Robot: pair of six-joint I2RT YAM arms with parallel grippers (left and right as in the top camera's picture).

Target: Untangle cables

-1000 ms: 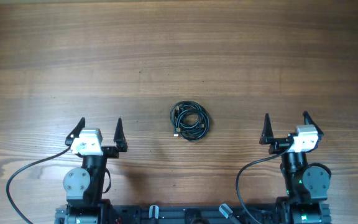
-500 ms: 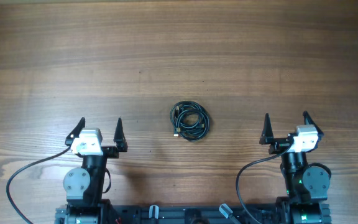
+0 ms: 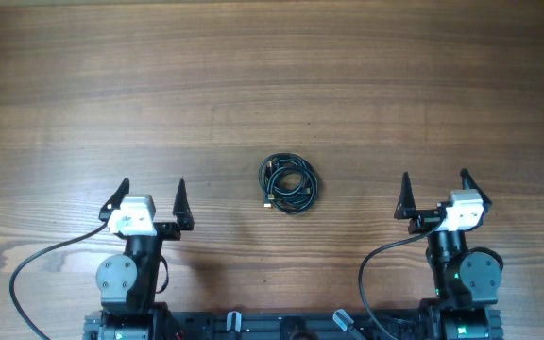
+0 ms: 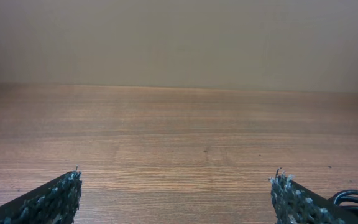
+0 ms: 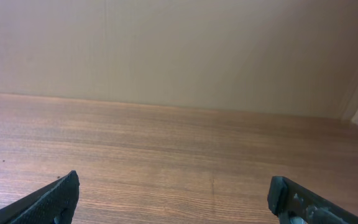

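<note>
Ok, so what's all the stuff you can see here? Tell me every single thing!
cables: one tangled bundle (number of cords cannot be told), black, middle of the table, between the grippers and touching neither
table: one, brown wood, under everything
wall: one, beige, behind the table's far edge
arm wires: two, black, thicker, looping out from each arm at the near edge
left gripper: one, black fingers on a white body, near left, open and empty
right gripper: one, black fingers on a white body, near right, open and empty
</note>
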